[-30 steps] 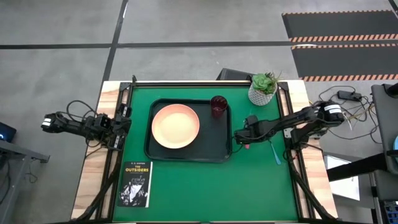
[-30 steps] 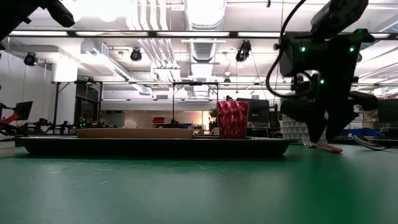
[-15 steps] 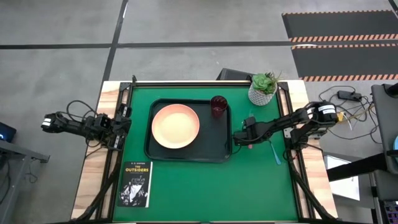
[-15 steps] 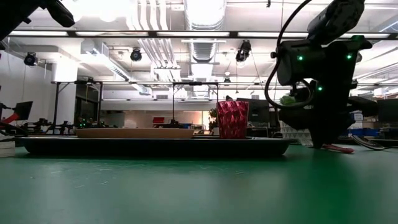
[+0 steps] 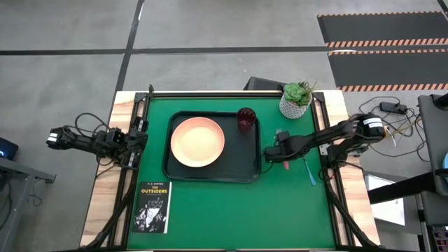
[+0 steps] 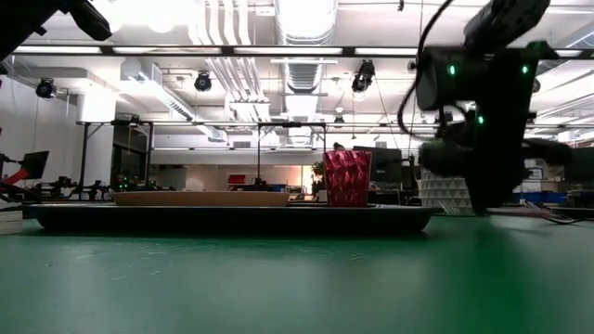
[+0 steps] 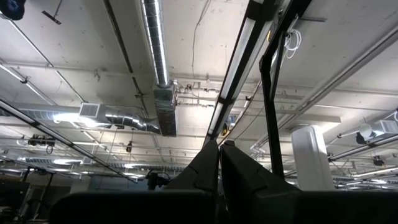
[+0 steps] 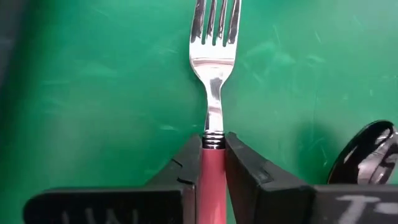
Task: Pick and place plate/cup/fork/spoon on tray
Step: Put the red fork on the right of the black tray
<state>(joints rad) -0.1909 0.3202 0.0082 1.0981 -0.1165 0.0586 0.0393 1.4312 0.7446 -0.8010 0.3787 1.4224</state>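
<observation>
The fork (image 8: 213, 81), with a pink handle and silver prongs, is just right of the tray (image 5: 210, 178), and my right gripper (image 8: 213, 140) is shut on it. The salmon plate (image 5: 198, 142) lies in the tray, and the dark red cup (image 5: 246, 117) stands in the tray's far right corner. The blue-handled spoon (image 5: 309, 171) lies on the green mat right of the fork, its bowl (image 8: 367, 155) showing in the right wrist view. My left gripper (image 7: 219, 149) is shut and points up at the ceiling, off the table's left edge (image 5: 56, 137). My right gripper pinches the fork's pink handle at its top end (image 8: 213, 165), just behind the metal neck, between its two fingers (image 8: 186, 162). The fingers come steeply from above and lie along the fork. The fork lies about level, prongs pointing away; whether it is clear of the mat I cannot tell.
A white pot with a green plant (image 5: 297, 99) stands at the far right of the mat. A black book (image 5: 152, 207) lies at the near left. Bare green mat stretches along the near side, in front of the tray.
My right gripper has shut on the fork's pink handle. The rest of the scene has stayed still.
</observation>
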